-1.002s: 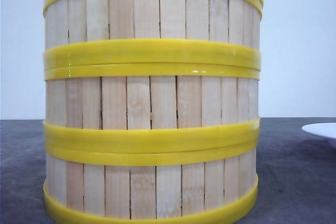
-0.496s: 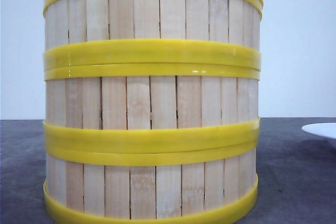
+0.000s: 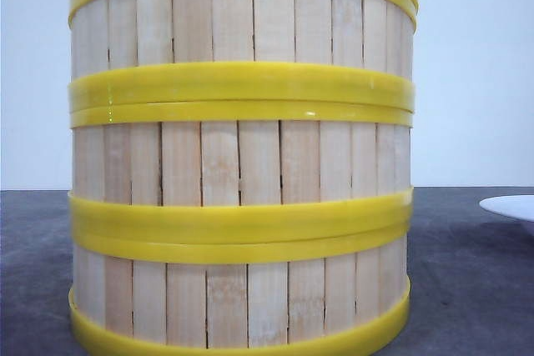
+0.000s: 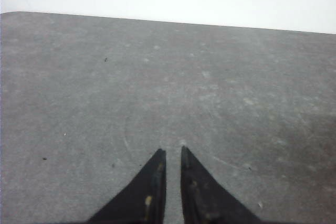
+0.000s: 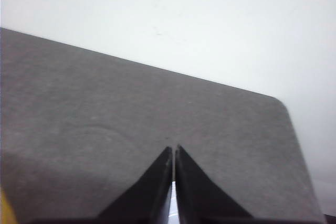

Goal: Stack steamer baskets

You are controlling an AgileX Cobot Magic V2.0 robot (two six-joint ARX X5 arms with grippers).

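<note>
Slatted wood, yellow-rimmed steamer baskets [image 3: 242, 164] stacked | left claw [image 4: 172, 153] narrow | right claw [image 5: 174, 149] pinched

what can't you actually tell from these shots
- Top of the steamer baskets: cut off by the front view's upper edge, so the full count and any lid are unknown.
- Basket insides: hidden by their own slat walls.
- White plate: mostly past the front view's right edge.
- Table behind the stack: blocked by it.
- Left claw and right claw: only the fingertips show, over bare table.
</note>
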